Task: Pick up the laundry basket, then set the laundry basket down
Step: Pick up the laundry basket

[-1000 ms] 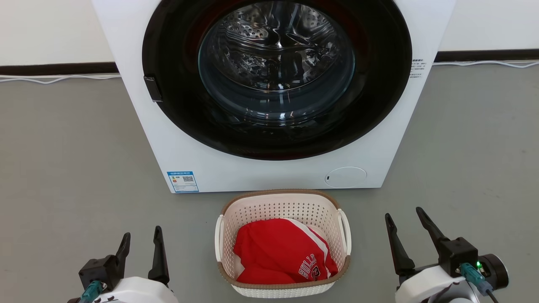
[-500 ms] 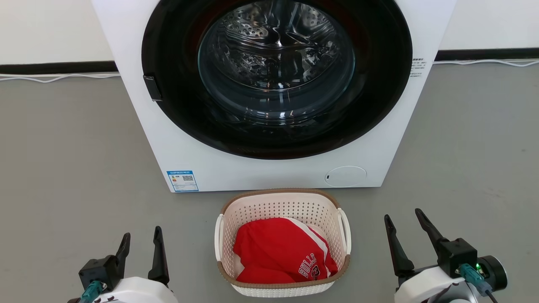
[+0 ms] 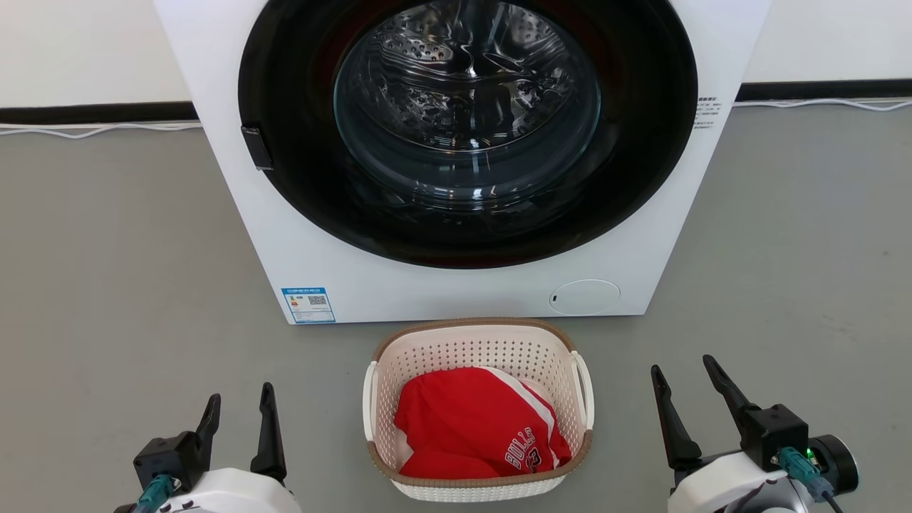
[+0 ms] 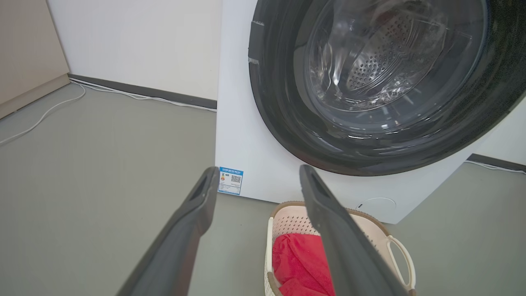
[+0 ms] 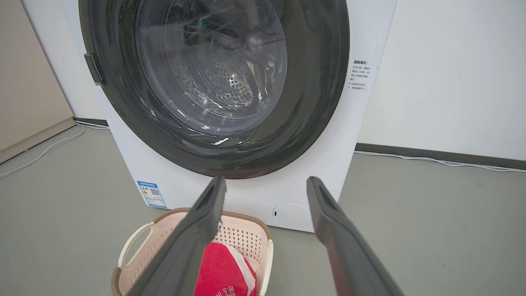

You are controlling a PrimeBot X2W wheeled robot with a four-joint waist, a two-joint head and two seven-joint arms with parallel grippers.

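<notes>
While laundry basket [image 3: 476,349] sits between them, left claw [image 3: 241,392], right claw [image 3: 680,362] both released, apart from it.

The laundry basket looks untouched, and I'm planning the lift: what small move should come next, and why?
Probably move each tool inward to its nearer handle: the left tool toward the left handle, the right tool toward the right handle. Both tools stand open, apart from the laundry basket, which rests on the floor between them, so nothing holds it.
</notes>
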